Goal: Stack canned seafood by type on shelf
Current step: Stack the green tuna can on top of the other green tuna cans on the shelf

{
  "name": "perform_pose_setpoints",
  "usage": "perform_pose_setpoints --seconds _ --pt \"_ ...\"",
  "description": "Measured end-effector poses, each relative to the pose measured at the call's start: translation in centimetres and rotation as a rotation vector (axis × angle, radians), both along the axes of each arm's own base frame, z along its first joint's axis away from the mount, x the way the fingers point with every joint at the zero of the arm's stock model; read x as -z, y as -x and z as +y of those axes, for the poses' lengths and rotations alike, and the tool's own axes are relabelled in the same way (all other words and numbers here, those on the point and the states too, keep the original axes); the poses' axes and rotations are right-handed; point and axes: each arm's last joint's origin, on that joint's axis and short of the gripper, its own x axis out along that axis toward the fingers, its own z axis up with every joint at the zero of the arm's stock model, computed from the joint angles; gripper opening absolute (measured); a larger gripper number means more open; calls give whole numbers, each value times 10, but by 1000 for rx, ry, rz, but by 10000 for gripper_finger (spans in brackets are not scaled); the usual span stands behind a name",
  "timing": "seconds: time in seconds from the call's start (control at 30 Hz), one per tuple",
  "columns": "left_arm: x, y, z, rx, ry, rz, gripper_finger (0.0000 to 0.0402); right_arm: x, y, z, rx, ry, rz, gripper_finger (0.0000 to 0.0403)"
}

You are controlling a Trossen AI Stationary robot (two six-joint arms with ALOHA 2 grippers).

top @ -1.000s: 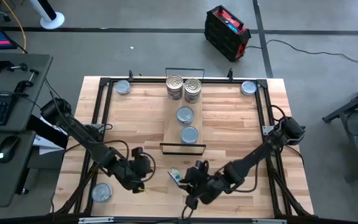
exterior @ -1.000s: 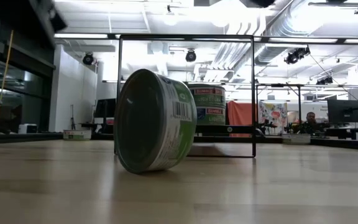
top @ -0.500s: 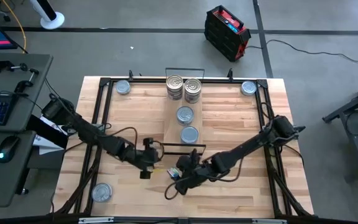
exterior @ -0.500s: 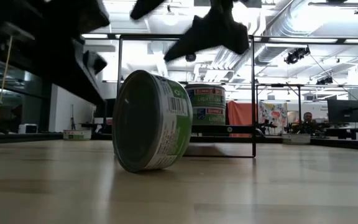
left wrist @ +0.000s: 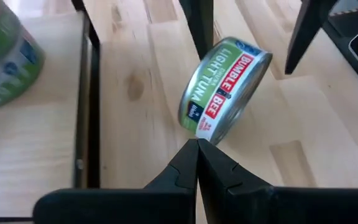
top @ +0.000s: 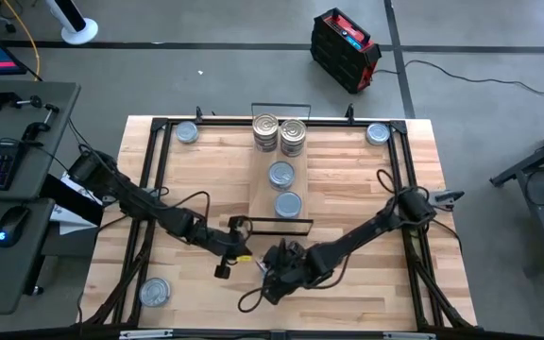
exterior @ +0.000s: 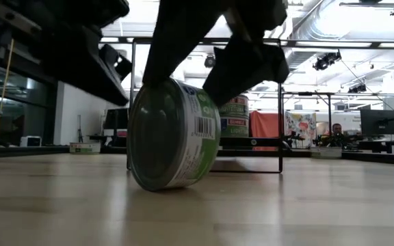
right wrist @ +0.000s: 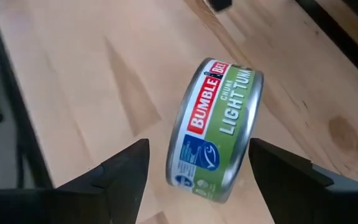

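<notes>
One tin of canned seafood [right wrist: 216,130], with a green label, stands on its curved side wall on the tabletop, slightly tilted, just in front of the shelf [top: 279,189]. My right gripper [right wrist: 199,149] is open and comes down over the tin, one finger on each side of it. My left gripper [left wrist: 197,144] is shut, its tips beside the tin's upper part. On the shelf stand two short stacks [top: 279,135] at the far end and two single tins [top: 284,189] nearer. My left gripper's shut fingertips are beside the tin's upper part, coming at a slant from above from the table's left; I cannot tell whether they touch it. My right gripper's fingers [exterior: 176,48] straddle the tin from above; I cannot tell whether they touch it.
The shelf's near black wire frame [left wrist: 92,93] stands just beyond the tin. Loose tins lie at the far left corner [top: 187,133], the far right corner [top: 378,133] and the near left corner [top: 155,291]. A black frame runs around the table's edges.
My left gripper has swung from the near left toward the table's right and down, up to the tin. My right gripper has gone toward the table's left and down over the tin. The tin still stands on its side wall.
</notes>
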Motion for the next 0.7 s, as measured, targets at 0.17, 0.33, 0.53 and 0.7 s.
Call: perform_pose_setpoints --seconds 0.17,0.33,0.53,0.7 --pt "11 -3 -3 -11 23 31 0 10 -10 5 35 37 58 266" --pt "10 -4 -3 -42 65 25 0 16 -18 8 48 62 38 255" --pt "9 1 -1 -98 107 76 0 14 -12 3 73 126 85 121" --pt "-11 18 8 -111 88 126 0 3 16 11 37 179 222 113"
